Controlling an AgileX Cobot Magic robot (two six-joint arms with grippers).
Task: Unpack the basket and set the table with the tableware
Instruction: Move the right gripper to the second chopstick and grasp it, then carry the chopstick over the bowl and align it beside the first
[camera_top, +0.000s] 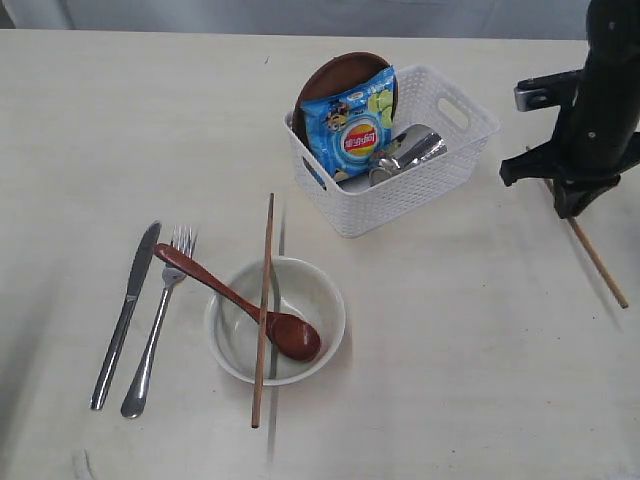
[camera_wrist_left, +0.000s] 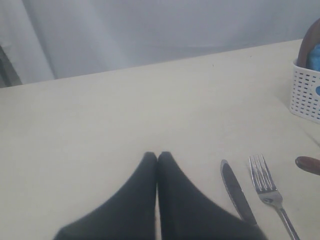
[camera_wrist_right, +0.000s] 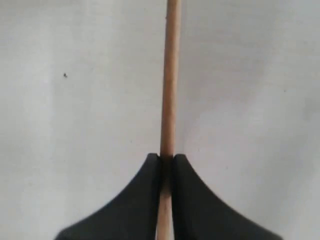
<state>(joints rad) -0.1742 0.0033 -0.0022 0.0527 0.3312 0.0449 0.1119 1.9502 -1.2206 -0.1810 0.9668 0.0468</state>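
Step in hand: setting out the second chopstick. The right claw (camera_top: 573, 203) is clamped on one chopstick (camera_top: 600, 262) over the worktop (camera_top: 450, 380), just right of the basket (camera_top: 400, 200). The other chopstick (camera_top: 264, 300) lies across the bowl (camera_top: 232, 335) with the spoon (camera_top: 240, 298), well apart from the held one.

Next move, as a judgement: carry the held chopstick clear of the basket and lay it parallel beside the first. The plate (camera_top: 335, 80) and cup (camera_top: 405, 152) sit in the basket, not yet unpacked.

The right wrist view alone confirms the pinch. The left wrist view alone shows the left claw (camera_wrist_left: 157, 156), tips together and empty, near the knife (camera_wrist_left: 235, 190) and fork (camera_wrist_left: 265, 182).
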